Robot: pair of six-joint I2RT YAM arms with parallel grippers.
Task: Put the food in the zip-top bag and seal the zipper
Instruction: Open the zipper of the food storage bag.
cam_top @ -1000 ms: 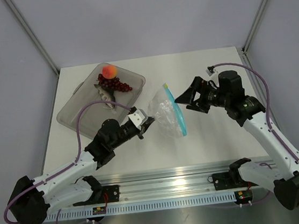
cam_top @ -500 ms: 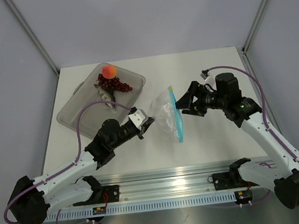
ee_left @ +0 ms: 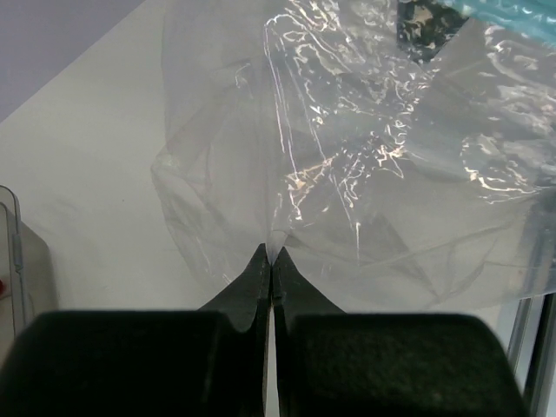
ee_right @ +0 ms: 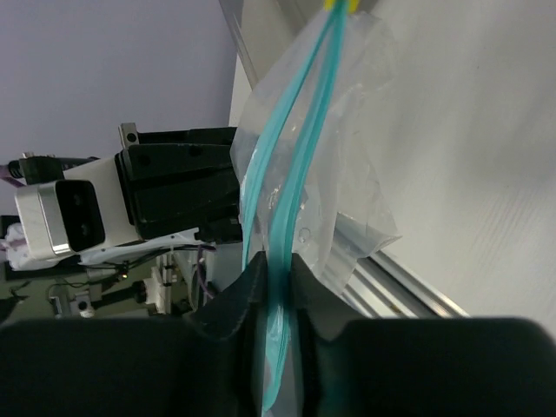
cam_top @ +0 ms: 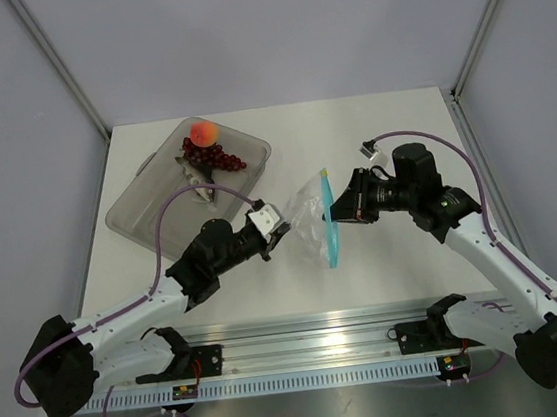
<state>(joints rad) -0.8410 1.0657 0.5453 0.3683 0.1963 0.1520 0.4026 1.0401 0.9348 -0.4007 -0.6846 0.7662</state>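
Observation:
The clear, crinkly zip-top bag [cam_top: 309, 215] hangs off the table between my two grippers. My left gripper [cam_top: 283, 231] is shut on a pinch of its clear film [ee_left: 365, 156], jaws pressed together [ee_left: 273, 252]. My right gripper [cam_top: 339, 207] is shut on the blue-teal zipper [cam_top: 331, 233], which runs up between its jaws [ee_right: 278, 261]; the two zipper tracks [ee_right: 304, 130] stand slightly apart above them. The food lies apart from the bag, in the grey tray [cam_top: 143, 212] at the back left: an orange-red peach [cam_top: 203, 132] and dark red grapes [cam_top: 216, 157].
A grey, fish-like item [cam_top: 195, 175] also lies in the tray. The tray's corner [ee_left: 17, 261] shows at the left edge of the left wrist view. An aluminium rail [cam_top: 304, 346] runs along the table's near edge. Metal frame posts stand at the back corners.
My right gripper moved left onto the bag's zipper edge and went from wide open to shut on it. The bag turned edge-on. The left arm shifted slightly right, still gripping the film.

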